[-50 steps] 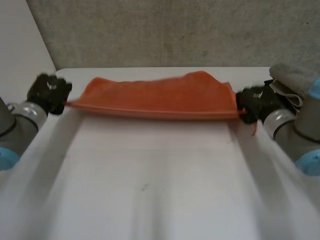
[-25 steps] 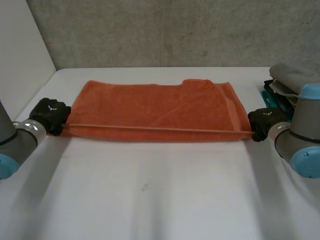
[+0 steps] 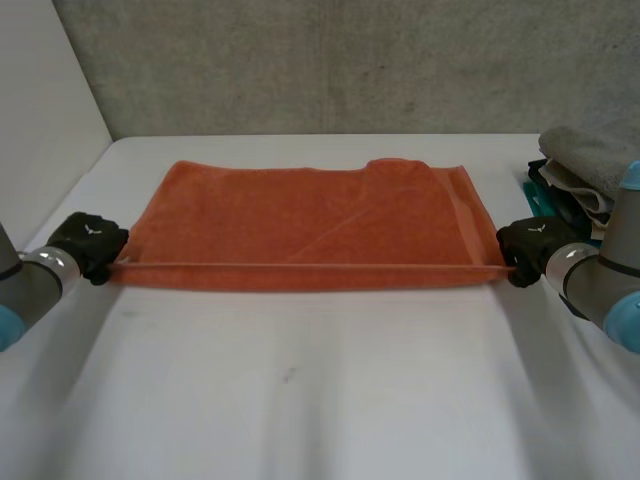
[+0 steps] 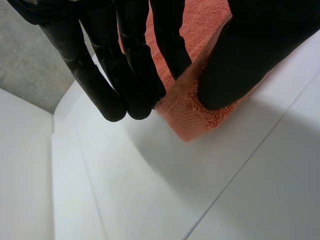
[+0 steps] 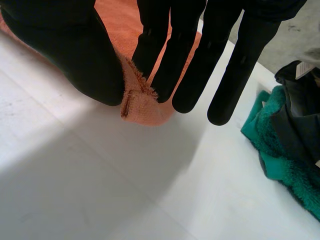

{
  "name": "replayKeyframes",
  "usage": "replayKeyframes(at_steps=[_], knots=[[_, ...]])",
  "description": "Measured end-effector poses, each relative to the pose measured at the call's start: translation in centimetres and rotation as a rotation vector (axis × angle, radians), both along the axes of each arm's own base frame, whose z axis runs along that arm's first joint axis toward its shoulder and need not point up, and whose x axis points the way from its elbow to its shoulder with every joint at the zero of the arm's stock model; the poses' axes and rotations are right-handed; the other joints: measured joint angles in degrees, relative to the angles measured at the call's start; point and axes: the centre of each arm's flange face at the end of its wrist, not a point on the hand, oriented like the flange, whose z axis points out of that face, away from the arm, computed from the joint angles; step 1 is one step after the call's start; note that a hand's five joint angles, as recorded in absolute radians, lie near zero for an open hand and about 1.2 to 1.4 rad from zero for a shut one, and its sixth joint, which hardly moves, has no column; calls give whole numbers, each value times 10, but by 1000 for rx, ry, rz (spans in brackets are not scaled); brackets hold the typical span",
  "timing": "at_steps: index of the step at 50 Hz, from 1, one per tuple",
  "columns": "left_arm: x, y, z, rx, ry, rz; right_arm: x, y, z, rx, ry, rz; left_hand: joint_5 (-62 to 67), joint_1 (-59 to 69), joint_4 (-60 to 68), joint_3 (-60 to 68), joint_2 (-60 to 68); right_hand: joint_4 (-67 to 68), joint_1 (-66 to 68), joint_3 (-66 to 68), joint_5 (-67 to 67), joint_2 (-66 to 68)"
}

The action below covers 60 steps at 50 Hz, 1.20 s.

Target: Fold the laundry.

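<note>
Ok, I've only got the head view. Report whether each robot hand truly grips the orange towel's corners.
Observer: In the left wrist view, the left robot hand pinches a corner of the orange towel between its thumb and fingers.
Operator: Now the right one.
Observer: The right robot hand pinches its corner likewise; the hemmed tip pokes out past the thumb.
Operator: Say what's by its fingertips.
Observer: A green towel under a dark garment, apart from the orange one.
</note>
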Motion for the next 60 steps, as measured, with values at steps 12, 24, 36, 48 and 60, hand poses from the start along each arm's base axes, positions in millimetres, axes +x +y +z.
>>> replayKeyframes(at_steps=[12, 24, 36, 48, 60], knots=[[23, 74, 30, 230, -131, 79, -18, 53, 22, 203, 341, 263, 0, 0, 4, 5, 4, 0, 0, 0, 0, 0], [34, 137, 49, 476, -313, 9, -43, 88, 41, 333, 577, 467, 0, 0, 4, 5, 4, 0, 0, 0, 6, 0], [-23, 49, 90, -1, -145, 1, -7, 20, 39, -53, 351, 240, 9, 0, 4, 5, 4, 0, 0, 0, 16, 0], [-58, -32, 78, -190, -110, 62, 27, -49, 28, -371, 304, 152, 9, 0, 4, 5, 5, 0, 0, 0, 16, 0], [-86, -45, 64, -191, -82, 54, 44, -79, 12, -431, 304, 64, -536, -543, -567, -558, -563, -567, -520, -561, -538, -556]])
